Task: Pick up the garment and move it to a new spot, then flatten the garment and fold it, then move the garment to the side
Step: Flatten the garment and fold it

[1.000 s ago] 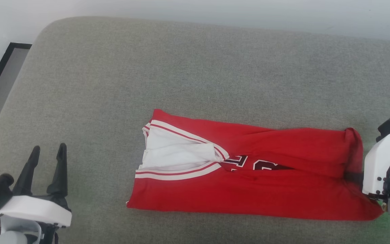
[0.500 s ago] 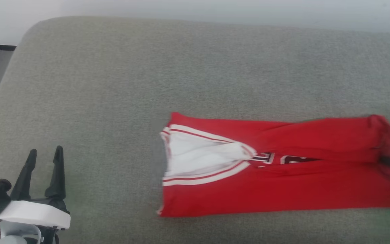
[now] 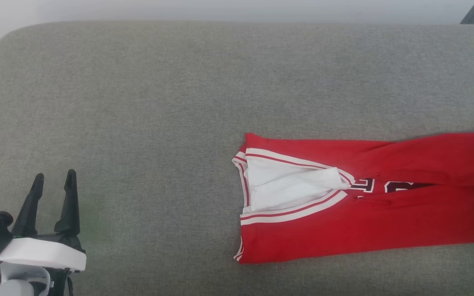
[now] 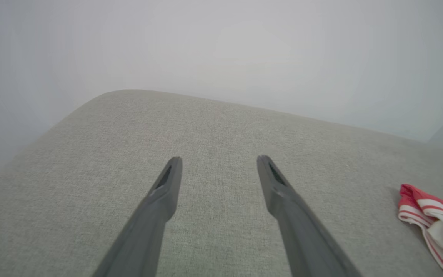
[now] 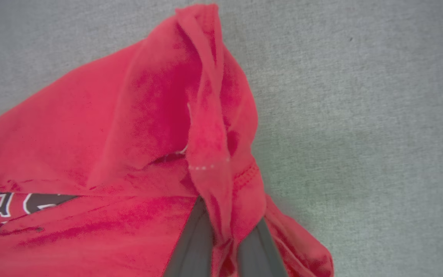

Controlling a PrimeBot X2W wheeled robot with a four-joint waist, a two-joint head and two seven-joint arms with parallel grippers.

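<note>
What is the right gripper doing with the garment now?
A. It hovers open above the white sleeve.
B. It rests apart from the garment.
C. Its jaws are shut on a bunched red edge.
C: the right wrist view shows the right gripper with jaws shut on a bunched fold of the garment.

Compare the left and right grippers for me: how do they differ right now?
The left gripper is open; the right gripper is shut. The left gripper holds nothing, its fingers over bare grey cushion; the right gripper pinches a bunched edge of the garment. Both have two long dark fingers.
</note>
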